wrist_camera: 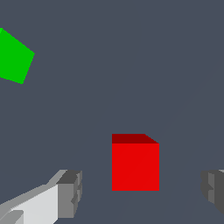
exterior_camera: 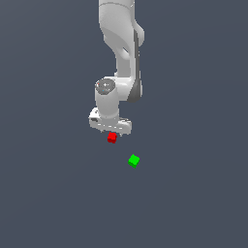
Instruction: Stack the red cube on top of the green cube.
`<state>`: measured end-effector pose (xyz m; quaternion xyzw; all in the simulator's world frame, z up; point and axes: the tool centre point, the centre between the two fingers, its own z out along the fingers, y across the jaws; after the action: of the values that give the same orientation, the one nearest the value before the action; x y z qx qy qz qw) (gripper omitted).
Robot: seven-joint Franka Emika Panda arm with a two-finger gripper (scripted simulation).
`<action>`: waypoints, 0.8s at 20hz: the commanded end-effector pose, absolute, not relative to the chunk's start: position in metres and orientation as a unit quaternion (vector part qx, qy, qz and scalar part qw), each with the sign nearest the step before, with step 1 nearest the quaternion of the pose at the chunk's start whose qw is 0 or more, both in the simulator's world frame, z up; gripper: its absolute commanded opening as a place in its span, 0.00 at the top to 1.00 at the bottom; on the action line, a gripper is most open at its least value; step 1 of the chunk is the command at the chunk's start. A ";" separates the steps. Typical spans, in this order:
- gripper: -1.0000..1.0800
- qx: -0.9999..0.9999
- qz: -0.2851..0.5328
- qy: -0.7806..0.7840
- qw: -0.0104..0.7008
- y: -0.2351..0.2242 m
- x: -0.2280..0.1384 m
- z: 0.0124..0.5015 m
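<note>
The red cube [wrist_camera: 135,166] lies on the desk [exterior_camera: 53,193] below the pincer's [wrist_camera: 140,192] spread, empty fingers [wrist_camera: 70,194], the green cube [exterior_camera: 133,160] near on the exterior view's right. It looks rigid, light and probably smooth, so flat opposite side faces seem the best hold.

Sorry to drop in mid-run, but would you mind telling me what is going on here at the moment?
A simulated Panda arm is working on stacking two small cubes. Its gripper is open and still above the red cube, which sits below the two fingers, so nothing is gripped yet. The green cube lies apart on the grey floor, towards the exterior view's lower right of the red one, turned at an angle. No stacking has happened so far.
</note>
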<state>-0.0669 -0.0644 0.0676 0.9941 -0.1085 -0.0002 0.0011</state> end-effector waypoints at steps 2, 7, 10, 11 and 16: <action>0.04 0.994 -0.001 -0.109 0.001 -0.064 -0.068 0.057; 0.04 0.994 0.000 -0.110 0.000 -0.064 -0.068 0.033; 0.04 0.994 0.000 -0.110 0.000 -0.064 -0.068 0.024; 0.04 0.994 0.000 -0.110 0.000 -0.064 -0.068 0.022; 1.00 0.994 0.000 -0.110 0.000 -0.064 -0.068 0.020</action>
<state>-0.0680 -0.0643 0.0203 0.9939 -0.1099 -0.0004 0.0000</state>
